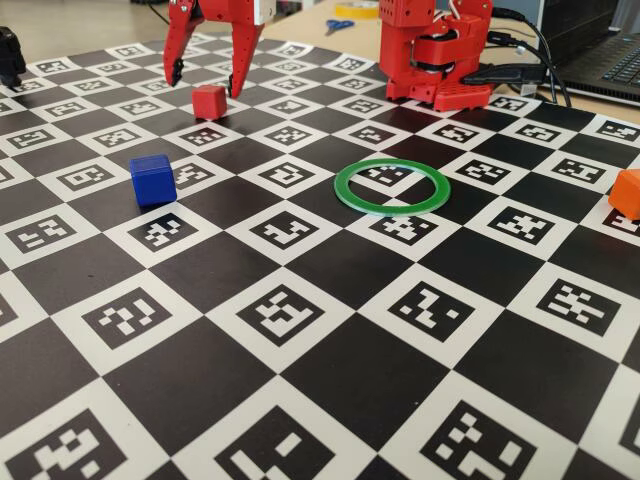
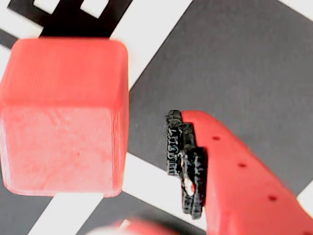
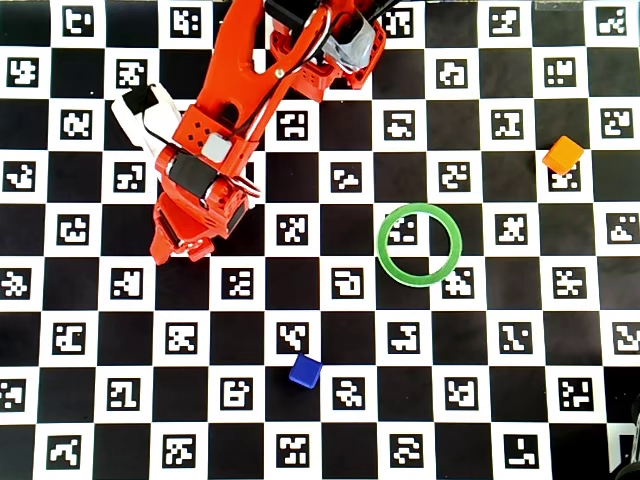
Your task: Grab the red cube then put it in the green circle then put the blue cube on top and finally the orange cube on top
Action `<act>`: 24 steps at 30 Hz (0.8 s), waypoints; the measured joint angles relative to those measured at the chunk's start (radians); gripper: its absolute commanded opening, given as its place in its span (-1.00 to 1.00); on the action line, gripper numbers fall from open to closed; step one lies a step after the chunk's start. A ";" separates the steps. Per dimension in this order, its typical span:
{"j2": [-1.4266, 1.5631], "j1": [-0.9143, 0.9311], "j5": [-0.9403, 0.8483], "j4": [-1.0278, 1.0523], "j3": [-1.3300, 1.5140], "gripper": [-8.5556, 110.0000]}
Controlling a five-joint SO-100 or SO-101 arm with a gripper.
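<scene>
The red cube (image 1: 209, 101) is straddled by the wide-open gripper (image 1: 204, 78); overhead it is hidden beneath the arm (image 3: 215, 150). The orange cube (image 1: 627, 192) is cropped at three o'clock.

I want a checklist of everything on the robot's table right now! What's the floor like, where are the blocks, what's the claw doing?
Surface: checkerboard mat of black squares and white squares with printed code marks, lying flat.
Job's things: red cube on the mat between the claw's fingers; green circle empty; blue cube and orange cube apart on the mat.
Clutter: scissors and tape roll behind the mat.
Claw: claw open, astride the red cube, not squeezing it.
Cables: black cables behind the arm base.
Surroundings: laptop at the far right in the fixed view.
</scene>
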 measured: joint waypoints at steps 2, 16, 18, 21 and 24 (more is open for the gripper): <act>-0.008 0.000 0.006 -0.020 0.006 -0.17; -0.037 0.021 0.003 -0.078 0.018 -0.22; -0.037 0.021 0.003 -0.081 0.021 -0.28; -0.037 0.021 0.003 -0.086 0.021 -0.43; -0.037 0.023 0.005 -0.087 0.021 -0.56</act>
